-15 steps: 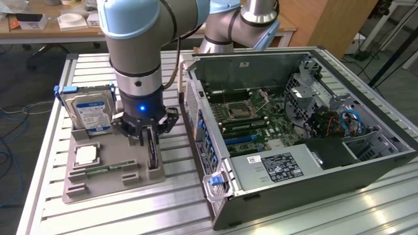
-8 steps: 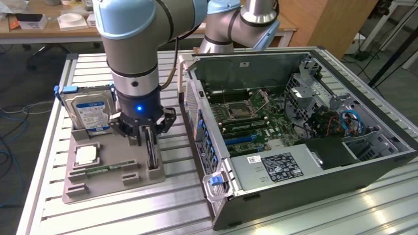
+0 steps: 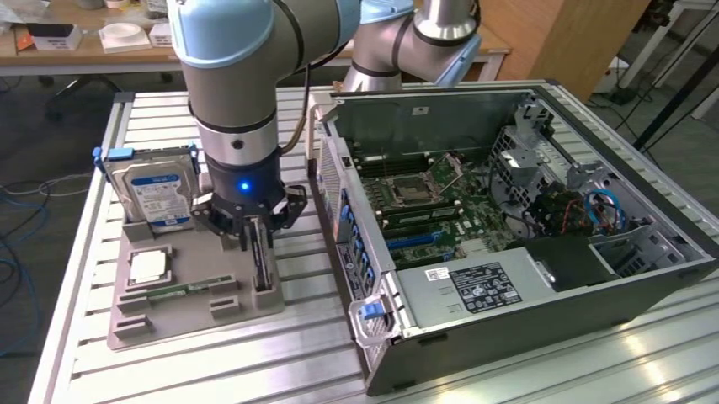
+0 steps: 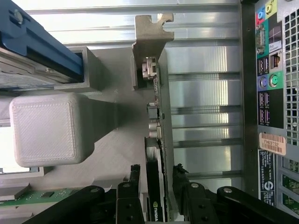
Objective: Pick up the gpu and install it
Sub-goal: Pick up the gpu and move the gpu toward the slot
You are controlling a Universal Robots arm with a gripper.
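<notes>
Gpu [image 3: 262,265] is being held upright by grey tray [image 3: 180,324], beside case [image 3: 506,328], on slatted metal table [image 3: 225,370]. Gripper [image 3: 249,242] is being positioned astride it, fingers [image 4: 134,177] narrowly apart, nothing gripped. Wooden desk [image 3: 67,55] is being seen beyond case.

A robotics lab or workshop: a grey and pale blue robot arm [image 3: 236,76] stood over a slotted aluminium table [image 3: 225,362], beside an open desktop computer case [image 3: 629,290] with its motherboard [image 3: 433,198] bare. A grey printed fixture [image 3: 197,324] held a hard drive [image 3: 157,194] and the gpu [image 4: 155,205] on edge. Behind was a cluttered wooden desk [image 3: 67,63], with loose blue cables [image 3: 13,252] on the floor
</notes>
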